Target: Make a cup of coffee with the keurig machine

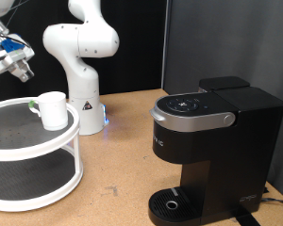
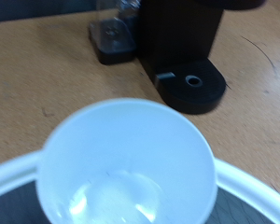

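Observation:
The white cup (image 1: 53,109) stands upright and empty on the top tier of a white round two-tier shelf (image 1: 28,146), at the exterior view's left. My gripper (image 1: 19,68) hangs in the air above the cup and to its left, apart from it, with nothing seen in it. The wrist view looks straight down into the cup (image 2: 126,168); my fingers do not show there. The black keurig machine (image 1: 203,151) stands at the exterior view's right with its lid down and its round drip tray (image 1: 170,202) bare. It also shows in the wrist view (image 2: 182,37).
The white arm base (image 1: 82,94) stands behind the shelf. A small green patch shows at the cup's handle. A small dark object (image 2: 112,37) sits next to the machine in the wrist view. A brown tabletop (image 1: 118,160) lies between shelf and machine.

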You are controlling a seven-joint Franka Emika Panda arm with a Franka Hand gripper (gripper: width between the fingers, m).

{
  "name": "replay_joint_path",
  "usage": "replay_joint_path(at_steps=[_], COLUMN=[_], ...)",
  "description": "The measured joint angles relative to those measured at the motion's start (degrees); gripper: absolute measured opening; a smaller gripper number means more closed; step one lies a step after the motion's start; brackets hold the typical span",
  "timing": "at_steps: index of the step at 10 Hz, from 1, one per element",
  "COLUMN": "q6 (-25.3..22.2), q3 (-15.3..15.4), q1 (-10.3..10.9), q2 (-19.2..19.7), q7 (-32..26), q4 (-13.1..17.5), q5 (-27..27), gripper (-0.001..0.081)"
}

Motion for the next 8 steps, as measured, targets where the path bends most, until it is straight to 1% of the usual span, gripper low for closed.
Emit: replay_joint_path(at_steps=[1,3,4,5,6,7,8], q6=[2.7,6.29,7.34,7.95,8.74,9.67,11.03], q3=[-0.07,-0.84,-1.38,-1.85,-2.15,-2.38,-2.66], q1=[-0.36,-0.55,-0.5,-0.33,-0.03,0.34,0.82], q2=[-0.02,-0.06,-0.05,0.04,0.41,1.06,1.78], q7=[0.0,-0.75,-1.69,-2.4,-2.88,-3.47,-4.03], q4=[-1.21,-3.1,-3.83,-4.32,-4.65,-4.91,-5.23], q5=[0.28,0.77,1.16,1.49,1.92,2.41,2.97], gripper=[0.012,0.0396,0.0396,0.0598,0.0598,0.0726,0.0791])
